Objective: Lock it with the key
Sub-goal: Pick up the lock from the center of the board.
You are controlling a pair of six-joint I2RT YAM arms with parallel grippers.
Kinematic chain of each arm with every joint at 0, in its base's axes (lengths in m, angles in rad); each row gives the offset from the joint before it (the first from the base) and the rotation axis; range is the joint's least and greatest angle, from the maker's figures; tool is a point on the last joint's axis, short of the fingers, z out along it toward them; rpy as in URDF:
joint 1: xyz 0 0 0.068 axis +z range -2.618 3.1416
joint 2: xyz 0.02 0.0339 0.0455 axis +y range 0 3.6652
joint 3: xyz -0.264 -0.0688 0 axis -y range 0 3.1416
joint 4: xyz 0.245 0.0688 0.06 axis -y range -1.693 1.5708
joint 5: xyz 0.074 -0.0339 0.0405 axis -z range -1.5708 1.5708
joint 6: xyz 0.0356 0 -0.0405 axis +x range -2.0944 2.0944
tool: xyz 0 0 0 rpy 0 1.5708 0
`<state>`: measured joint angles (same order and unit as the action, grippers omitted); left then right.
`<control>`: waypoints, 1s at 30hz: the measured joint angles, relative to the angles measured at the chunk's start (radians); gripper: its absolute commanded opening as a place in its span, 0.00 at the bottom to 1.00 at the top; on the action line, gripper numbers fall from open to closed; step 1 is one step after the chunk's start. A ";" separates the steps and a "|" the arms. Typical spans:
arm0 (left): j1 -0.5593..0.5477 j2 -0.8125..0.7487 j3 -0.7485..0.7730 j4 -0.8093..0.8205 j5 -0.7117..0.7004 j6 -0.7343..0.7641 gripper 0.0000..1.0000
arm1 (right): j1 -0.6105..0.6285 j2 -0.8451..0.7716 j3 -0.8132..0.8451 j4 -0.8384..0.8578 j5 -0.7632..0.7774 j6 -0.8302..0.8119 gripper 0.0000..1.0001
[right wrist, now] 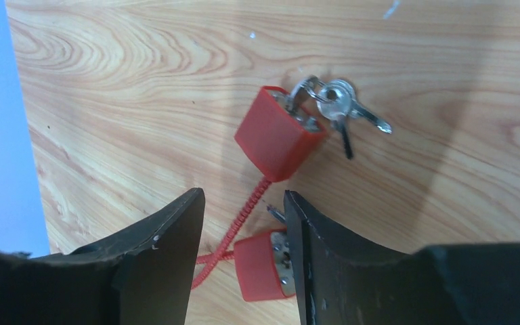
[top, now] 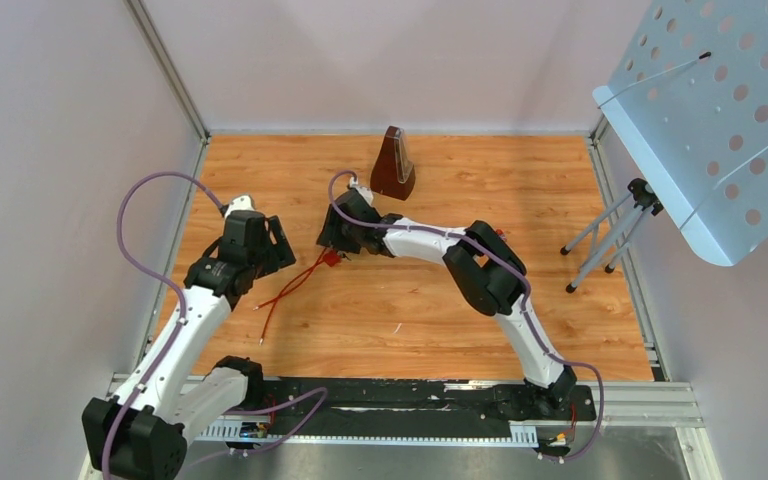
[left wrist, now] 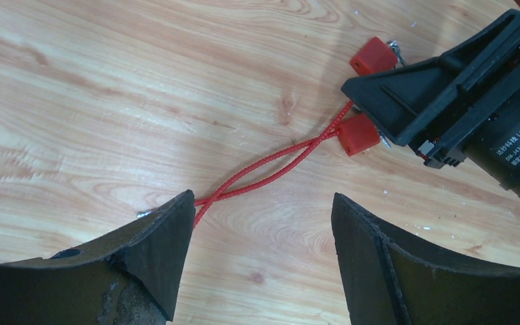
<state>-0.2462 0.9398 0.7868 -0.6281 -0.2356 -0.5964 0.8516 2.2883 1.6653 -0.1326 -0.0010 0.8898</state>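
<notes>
Two red padlocks lie on the wooden table, each with a red cable. The far padlock has a bunch of silver keys at its top. The near padlock lies between my right gripper's open fingers, against the right finger and apart from the left one. In the top view the right gripper is over the padlocks. My left gripper is open and empty over the table, its left finger over the cable. It faces both padlocks from a short distance.
A brown metronome stands at the back of the table behind the right gripper. A blue perforated music stand on a tripod is at the right edge. Grey walls close in the back and left sides.
</notes>
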 measured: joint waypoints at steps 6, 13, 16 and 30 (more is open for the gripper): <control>0.000 -0.033 0.000 -0.056 -0.026 0.003 0.82 | 0.021 0.045 0.050 0.031 0.032 0.008 0.40; 0.000 -0.082 0.000 -0.106 -0.037 0.004 0.82 | 0.025 0.073 0.069 0.047 0.072 0.023 0.00; 0.000 -0.093 0.003 -0.122 -0.037 0.004 0.83 | 0.025 0.075 0.079 0.040 0.095 0.013 0.00; 0.000 -0.077 0.241 -0.175 0.059 0.004 0.87 | -0.055 -0.089 -0.050 0.221 0.029 -0.003 0.00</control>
<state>-0.2462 0.8631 1.0279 -0.8036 -0.1768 -0.5926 0.7967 2.1990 1.6154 0.0887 0.0284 0.8867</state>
